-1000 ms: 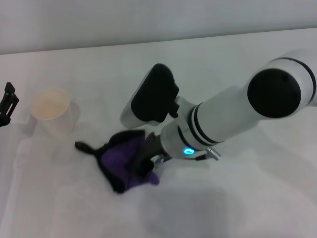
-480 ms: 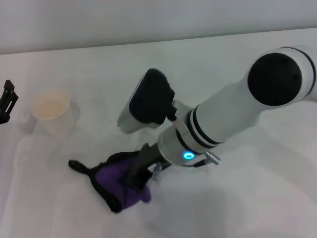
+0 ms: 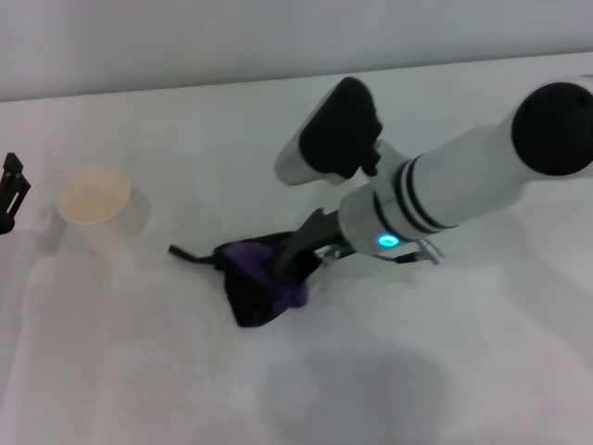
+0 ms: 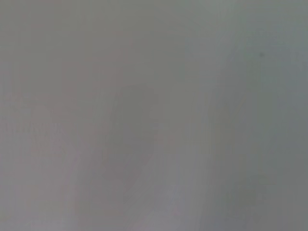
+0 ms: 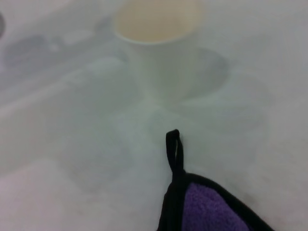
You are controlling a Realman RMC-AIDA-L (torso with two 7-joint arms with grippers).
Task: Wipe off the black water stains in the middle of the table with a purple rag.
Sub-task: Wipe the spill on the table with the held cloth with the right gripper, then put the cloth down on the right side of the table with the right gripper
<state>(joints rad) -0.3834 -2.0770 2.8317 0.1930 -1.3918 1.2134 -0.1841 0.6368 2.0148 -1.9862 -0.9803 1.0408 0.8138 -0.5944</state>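
I have the right gripper (image 3: 295, 264) pressed down on the purple rag (image 3: 261, 278), its dark fingers pinched into the cloth on the side nearest the arm, so the claw is closed on the rag and pinning it to the table (image 3: 482, 371). The rag lies bunched near the middle of the table, and from the claw it spreads away toward my left, with its black corner loop (image 3: 190, 253) trailing flat toward the paper cup (image 3: 94, 202), which stands well apart. That puts the rag's long axis roughly along the line from claw to cup, so I judge any coming stroke will drag the cloth along or across that line. I see no black water stains on the bare surface around the rag; if any blotch remains it is hidden under the cloth, and I cannot tell. In the right wrist view the rag is a soft, fuzzy purple pile with a black stitched border, and the narrow loop lies limp. The cup is pale, smooth-walled and round-mouthed, upright, with nothing visible inside. The table is matte white with faint grey smudging. The left gripper (image 3: 11, 190) sits at the far left edge beyond the cup, parked, and I cannot tell its state.
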